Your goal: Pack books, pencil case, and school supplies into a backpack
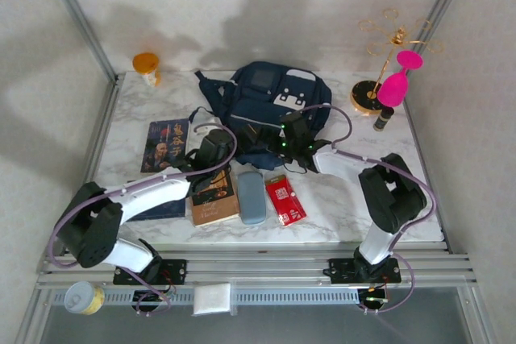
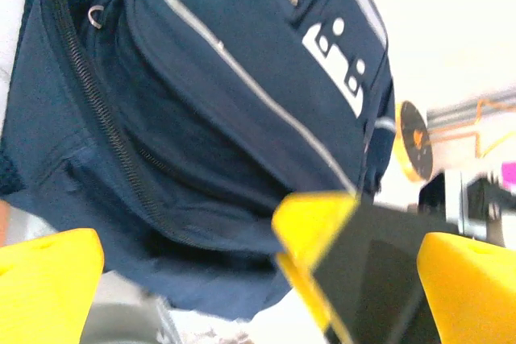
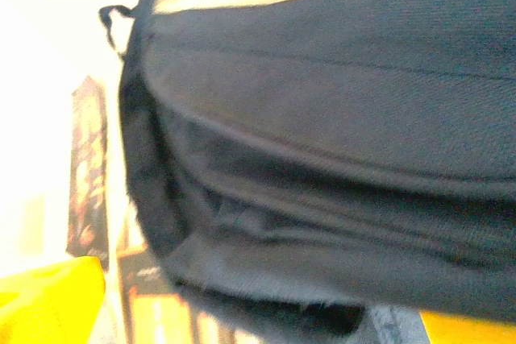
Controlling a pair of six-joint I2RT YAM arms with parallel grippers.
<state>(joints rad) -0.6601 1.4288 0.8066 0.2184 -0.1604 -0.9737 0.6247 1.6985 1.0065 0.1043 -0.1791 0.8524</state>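
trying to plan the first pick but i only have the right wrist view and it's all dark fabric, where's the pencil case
Observer: In the top view the pencil case lies on the table between the tan book and the red packet, nearer the arm bases than the backpack.
Operator: ok and the left hand
Observer: The left hand is at the backpack's near-left side, open, facing the front pocket.
Operator: any book further out
Observer: The navy picture book lies flat to the left of the backpack, beyond the left arm.
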